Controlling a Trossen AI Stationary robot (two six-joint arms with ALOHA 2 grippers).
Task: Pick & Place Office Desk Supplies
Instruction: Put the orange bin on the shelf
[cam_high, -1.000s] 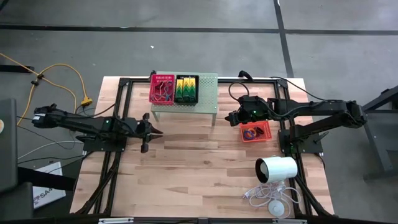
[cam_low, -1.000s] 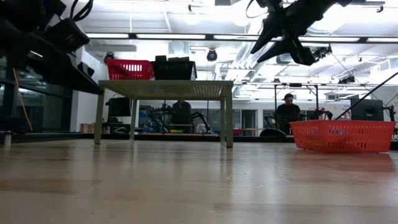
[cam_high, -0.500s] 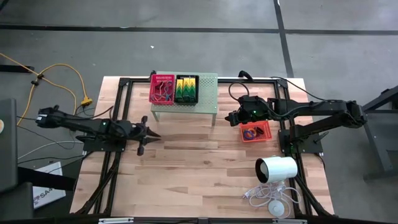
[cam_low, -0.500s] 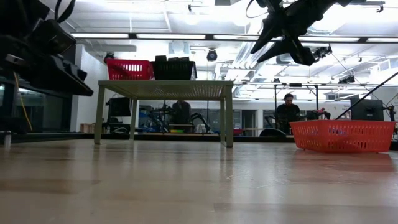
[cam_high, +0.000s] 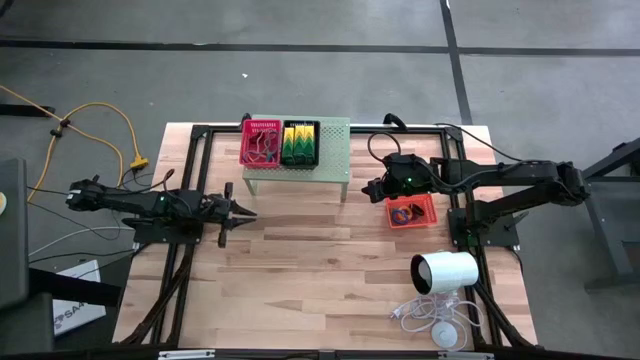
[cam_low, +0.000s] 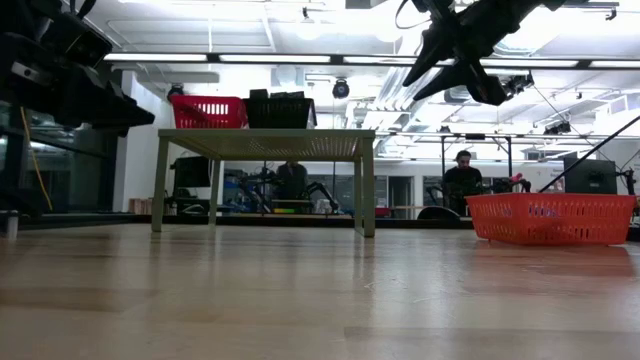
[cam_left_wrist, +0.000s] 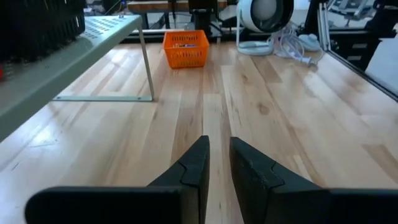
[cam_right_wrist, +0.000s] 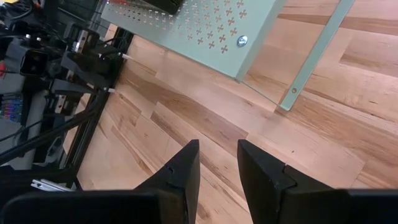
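Orange mesh tray (cam_high: 411, 211): right of centre in the high view, on the bare table, holding small blue and dark rings; the low view (cam_low: 551, 218) gives only its side wall, contents hidden.

Pink-red mesh tray (cam_high: 260, 142) and black tray (cam_high: 300, 142) with yellow-and-green clips: side by side on the pale green perforated stand (cam_high: 334, 150), upper centre of the high view. Low view shows both as silhouettes on the stand's top; clips not visible there.

Left gripper (cam_high: 247, 211): left of centre in the high view, over bare wood below the stand. Its wrist view (cam_left_wrist: 216, 163) shows a narrow gap between the fingers, nothing held.

Right gripper (cam_high: 368, 189): just off the orange tray's upper-left corner, raised near the top of the low view. Its wrist view (cam_right_wrist: 216, 163) shows the fingers slightly parted, empty.

White cylinder (cam_high: 446, 271) with cable: lower right of the high view.

Surface: light wood-plank table (cam_high: 320, 290) with black frame rails.

Room: grey floor, yellow cord (cam_high: 118, 130) at left; low view adds ceiling lights and a seated person (cam_low: 462, 180) far behind.
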